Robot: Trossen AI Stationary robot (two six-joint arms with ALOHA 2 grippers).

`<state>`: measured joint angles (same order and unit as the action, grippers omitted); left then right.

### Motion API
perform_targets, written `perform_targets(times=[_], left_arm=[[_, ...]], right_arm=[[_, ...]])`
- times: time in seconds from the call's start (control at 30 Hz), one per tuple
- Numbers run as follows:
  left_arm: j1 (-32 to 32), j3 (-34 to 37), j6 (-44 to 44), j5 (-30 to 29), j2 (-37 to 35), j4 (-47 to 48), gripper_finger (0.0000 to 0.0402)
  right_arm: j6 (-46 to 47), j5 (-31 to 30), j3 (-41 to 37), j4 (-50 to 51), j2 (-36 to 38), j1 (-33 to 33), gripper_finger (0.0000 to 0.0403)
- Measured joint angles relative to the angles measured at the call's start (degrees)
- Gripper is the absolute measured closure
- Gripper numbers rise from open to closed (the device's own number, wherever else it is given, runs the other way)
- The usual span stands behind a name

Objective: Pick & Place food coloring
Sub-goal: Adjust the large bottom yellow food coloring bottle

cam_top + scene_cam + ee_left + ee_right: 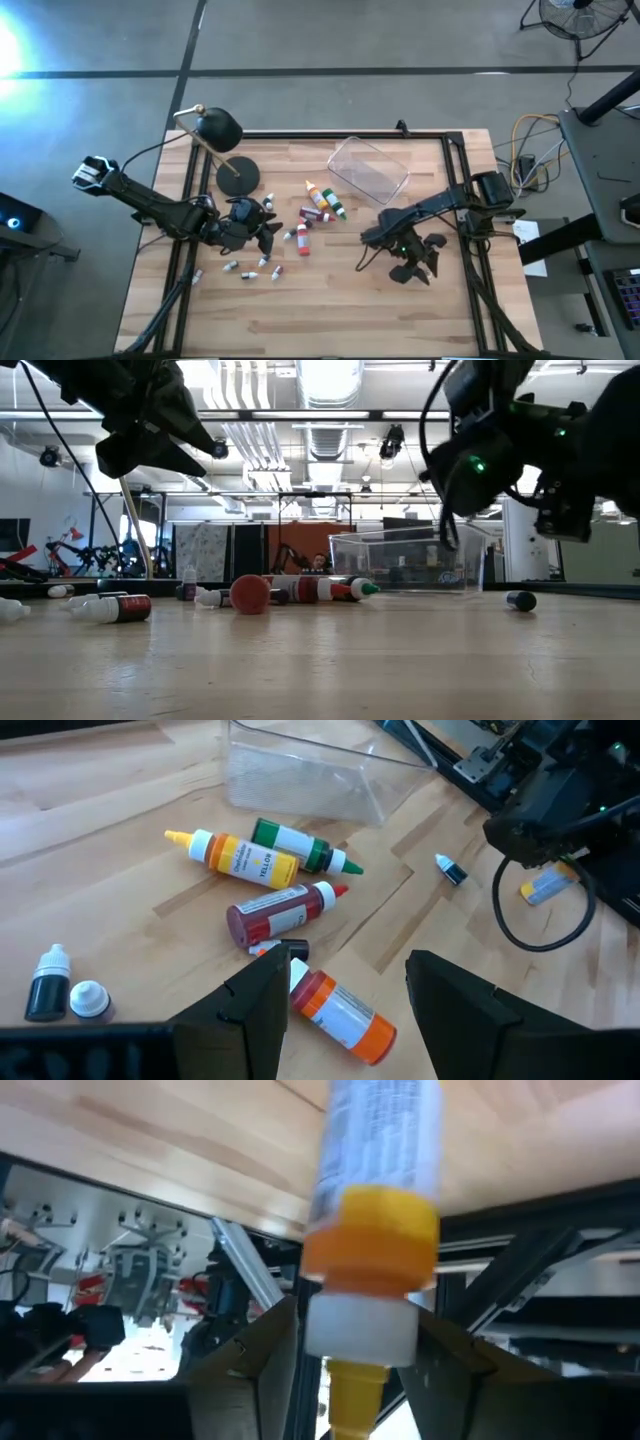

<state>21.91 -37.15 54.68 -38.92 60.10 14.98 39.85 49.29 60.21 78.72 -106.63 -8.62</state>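
Pinching a yellow-capped dropper bottle [375, 1230] across its white neck, the right end effector [415, 262] hangs over the tabletop [330, 300] near the clear tub [368, 170]. The left end effector [345, 995], fingers spread, hovers above scattered food coloring bottles [275, 885]. Light, smooth and rigid, these look best gripped mid-body.

I count 4 larger food coloring bottles [275, 912] lying before my left gripper, plus several tiny dropper bottles [47, 983] nearby, and 1 more bottle [375, 1230] in my right gripper. There is 1 clear tub [368, 168] and 1 black lamp [218, 128].
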Motion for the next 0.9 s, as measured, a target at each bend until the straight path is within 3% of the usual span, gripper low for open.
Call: perform_targets(times=[0.3, 0.5, 0.67, 0.9], left_arm=[[0.0, 0.0, -0.5, 0.0, 0.0, 0.0, 0.0227], [0.0, 0.0, -0.6, 0.0, 0.0, 0.0, 0.0227], [0.0, 0.0, -1.3, 0.1, 0.0, 0.0, 0.0227], [0.0, 0.0, -1.3, 0.2, 0.0, 0.0, 0.0227]], right_arm=[[0.3, -5.2, 4.9, 0.8, 0.0, 0.0, 0.0214], [-1.0, -16.5, 7.6, 9.6, 0.8, 0.0, 0.0196], [0.0, -21.8, 9.6, 9.9, 3.8, 0.0, 0.0182], [3.8, -23.9, 12.4, 6.1, 8.3, 0.0, 0.017]])
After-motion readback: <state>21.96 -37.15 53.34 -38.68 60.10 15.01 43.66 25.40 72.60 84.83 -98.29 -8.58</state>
